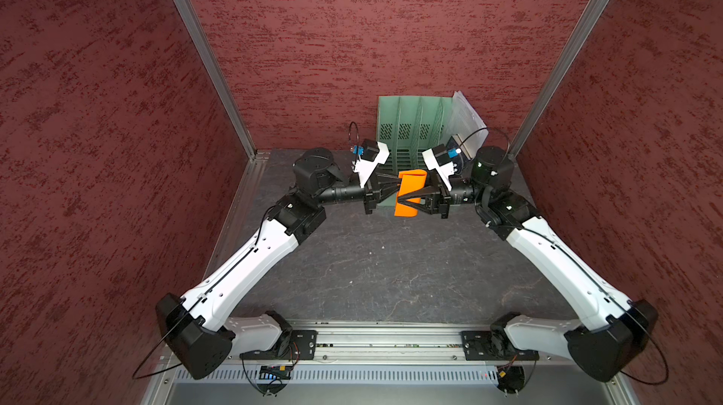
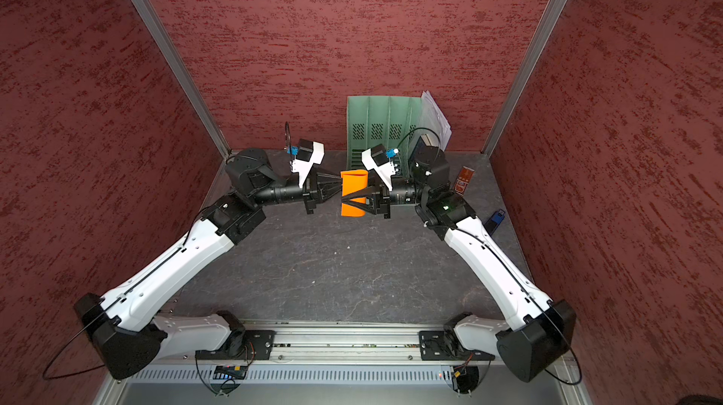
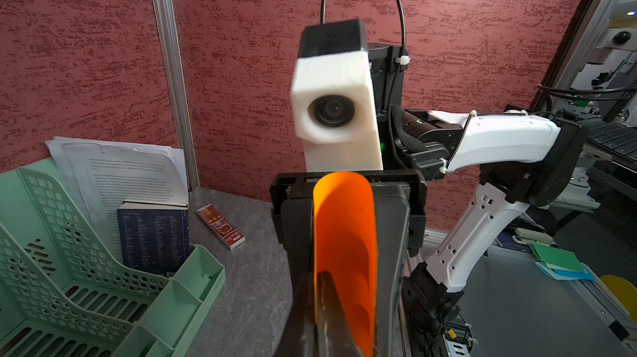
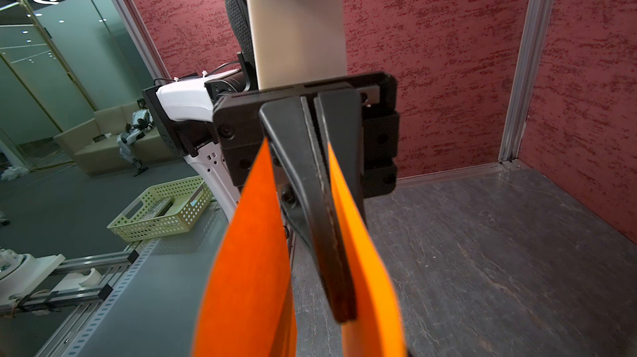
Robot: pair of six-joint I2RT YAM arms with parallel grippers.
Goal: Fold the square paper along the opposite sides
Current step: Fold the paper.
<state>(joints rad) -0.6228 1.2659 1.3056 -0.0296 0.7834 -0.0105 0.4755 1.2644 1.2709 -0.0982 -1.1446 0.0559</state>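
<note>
Your paper is off the desk, held in the air near the middle of the back edge, just in front of the green rack. It is bent into a loose U and not creased flat. The two flaps stand apart, with the bend toward your right gripper. That gripper comes in from the right with its jaws narrowly parted, one finger on each outer face of the U, clasping it. Your left gripper faces it from the other side with its jaws fully together. Its closed tips sit between the two flaps, and you cannot tell from these views whether they touch either one. White sheets lean in the rack's right end.
</note>
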